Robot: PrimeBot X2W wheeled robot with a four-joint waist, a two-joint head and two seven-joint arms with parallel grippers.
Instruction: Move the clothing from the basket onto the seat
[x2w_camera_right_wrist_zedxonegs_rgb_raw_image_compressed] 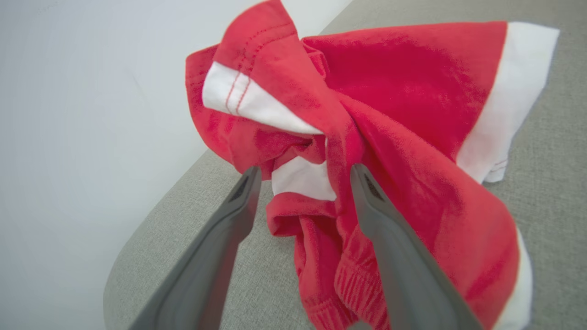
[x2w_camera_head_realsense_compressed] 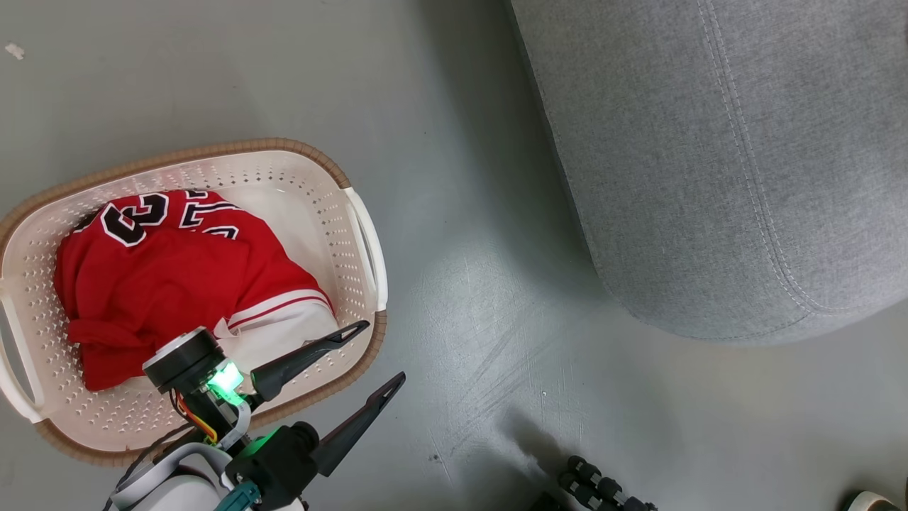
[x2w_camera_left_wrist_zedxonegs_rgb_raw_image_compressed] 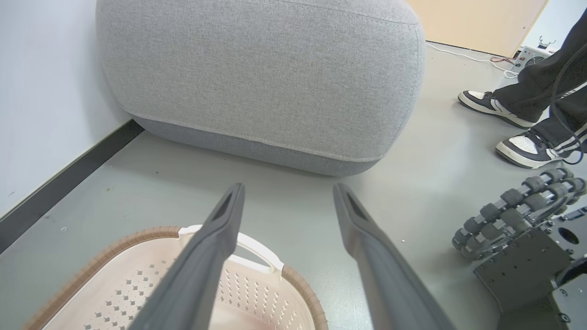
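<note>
1 piece, the shorts [x2w_camera_right_wrist_zedxonegs_rgb_raw_image_compressed: 403, 91], lies crumpled on the seat [x2w_camera_right_wrist_zedxonegs_rgb_raw_image_compressed: 550, 206] between the right gripper's [x2w_camera_right_wrist_zedxonegs_rgb_raw_image_compressed: 306, 168] spread fingers; the jersey [x2w_camera_head_realsense_compressed: 163, 284], in the basket [x2w_camera_head_realsense_compressed: 323, 213] beside the open left gripper [x2w_camera_head_realsense_compressed: 384, 350], looks soft and light, best pinched at a raised fold.

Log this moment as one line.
right gripper: open, around shorts | shorts: on seat | jersey: in basket | left gripper: open, empty

You are looking at the left gripper [x2w_camera_head_realsense_compressed: 384, 350], showing two dark tapered fingers [x2w_camera_head_realsense_compressed: 305, 360]; a green lamp [x2w_camera_head_realsense_compressed: 225, 379] is glowing beside orange wires [x2w_camera_head_realsense_compressed: 200, 424] and a pale forearm [x2w_camera_head_realsense_compressed: 181, 491].
</note>
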